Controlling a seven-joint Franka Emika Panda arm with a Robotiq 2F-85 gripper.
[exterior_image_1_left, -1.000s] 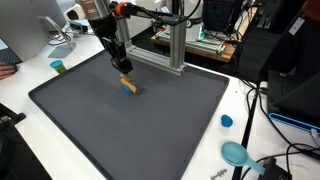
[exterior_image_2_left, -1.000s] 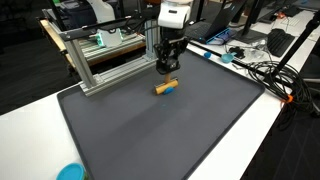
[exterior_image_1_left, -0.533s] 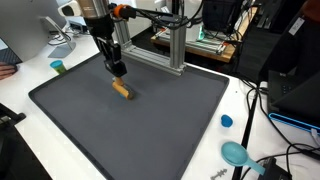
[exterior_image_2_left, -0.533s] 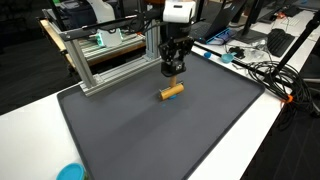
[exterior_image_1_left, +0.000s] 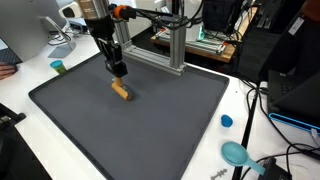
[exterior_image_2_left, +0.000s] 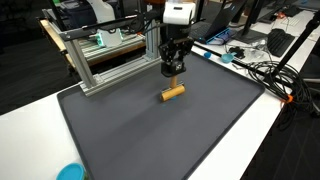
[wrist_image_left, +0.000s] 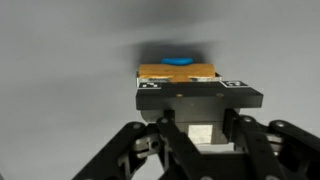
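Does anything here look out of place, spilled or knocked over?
Nothing looks spilled or broken. A small wooden cylinder is held above the gray mat in the gripper; a blue cap sits just off the mat.

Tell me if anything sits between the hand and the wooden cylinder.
Nothing visible does. In both exterior views the hand holds the wooden cylinder above the dark mat, with nothing between them.
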